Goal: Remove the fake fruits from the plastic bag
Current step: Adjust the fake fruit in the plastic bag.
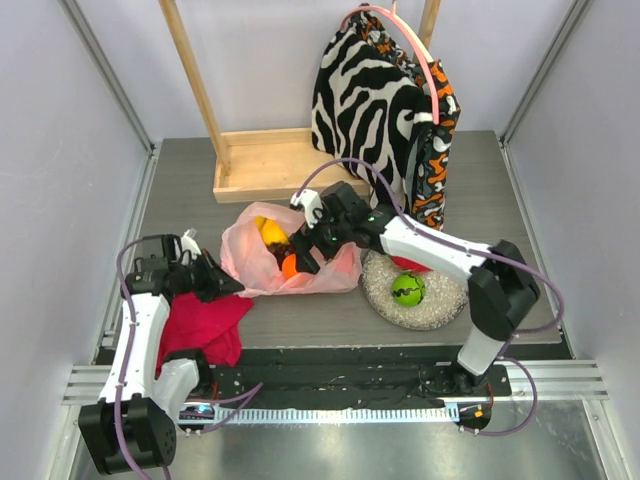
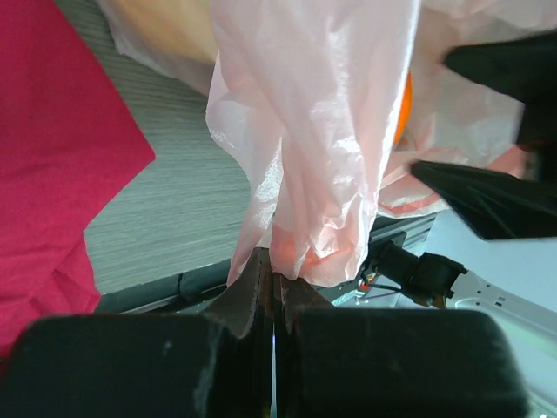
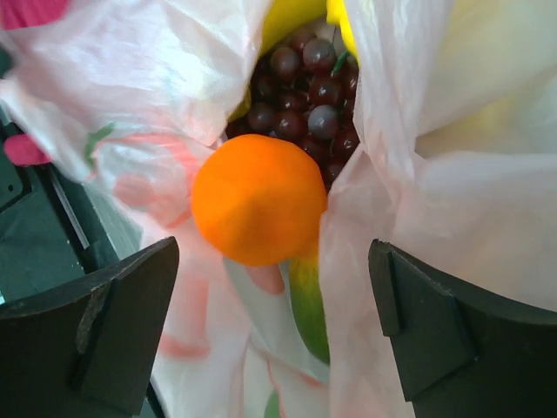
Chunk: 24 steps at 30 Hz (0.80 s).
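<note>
view down the right tool [image 3: 274,261], its fingers spread wide and empty. the orange [image 3: 259,198] lies straight ahead, between the two fingers and a little toward the left one, in the open mouth of the plastic bag [image 3: 435,200]. it is round, with no long axis to align to, so i judge the coming move needs only an advance and a close. the right arm is the nearer one. dark grapes [image 3: 305,96] touch the orange from behind, and a yellow banana bunch [image 1: 270,231] lies deeper in the bag. the left tool [image 2: 271,292], fingers pressed together, pinches a gathered fold of the bag's film at its near-left edge above the bench [image 1: 300,320]. on the plate [image 1: 440,305], outside the bag, sits a green ball [image 1: 407,289] with a red fruit [image 1: 405,264] beside it, half hidden under the right arm.
</note>
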Available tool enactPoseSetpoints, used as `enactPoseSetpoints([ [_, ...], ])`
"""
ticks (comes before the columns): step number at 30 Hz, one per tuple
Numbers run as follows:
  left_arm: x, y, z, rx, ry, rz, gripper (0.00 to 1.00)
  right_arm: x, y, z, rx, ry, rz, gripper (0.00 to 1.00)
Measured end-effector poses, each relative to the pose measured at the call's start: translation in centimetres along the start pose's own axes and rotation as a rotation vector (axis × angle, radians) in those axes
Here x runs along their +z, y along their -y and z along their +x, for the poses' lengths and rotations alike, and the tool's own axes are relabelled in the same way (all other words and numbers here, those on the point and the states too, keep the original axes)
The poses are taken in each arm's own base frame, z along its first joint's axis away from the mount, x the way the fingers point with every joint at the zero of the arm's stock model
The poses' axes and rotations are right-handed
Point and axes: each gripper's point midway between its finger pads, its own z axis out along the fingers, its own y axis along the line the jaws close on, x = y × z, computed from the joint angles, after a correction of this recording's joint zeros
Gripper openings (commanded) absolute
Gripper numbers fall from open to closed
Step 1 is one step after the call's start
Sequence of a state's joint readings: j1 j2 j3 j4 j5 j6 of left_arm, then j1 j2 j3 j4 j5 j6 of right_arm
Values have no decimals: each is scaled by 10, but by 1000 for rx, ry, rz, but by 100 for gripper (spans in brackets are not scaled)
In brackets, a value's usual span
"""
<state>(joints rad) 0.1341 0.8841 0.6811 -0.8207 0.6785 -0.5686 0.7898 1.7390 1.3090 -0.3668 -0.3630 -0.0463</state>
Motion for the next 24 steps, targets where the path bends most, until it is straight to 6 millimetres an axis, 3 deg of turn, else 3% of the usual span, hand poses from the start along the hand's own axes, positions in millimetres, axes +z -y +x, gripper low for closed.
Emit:
enactPoseSetpoints([
  [4,3,-5,4,-18,-15,-12,0,-40,-11,-27,-87,91,17,88],
  [6,4,-8,6,-30,-24,-17,0,-55,-18,-40,-118,137,19,77],
  [9,6,-8,7,-37,-28,-17,0,-61,-25,-45,-146,156,5,64],
  [11,6,-8,7,-47,-31,-16,0,-55,-28,-42,-145,142,-15,60],
  [14,7,-9,7,-55,-35,-16,0,-36,-28,-39,-116,105,-36,63],
  [18,7,-8,6,-52,-32,-14,0,4,-23,-32,-55,41,-43,65],
  [24,7,-7,5,-45,-25,-10,0,29,-11,-17,46,-31,27,87],
])
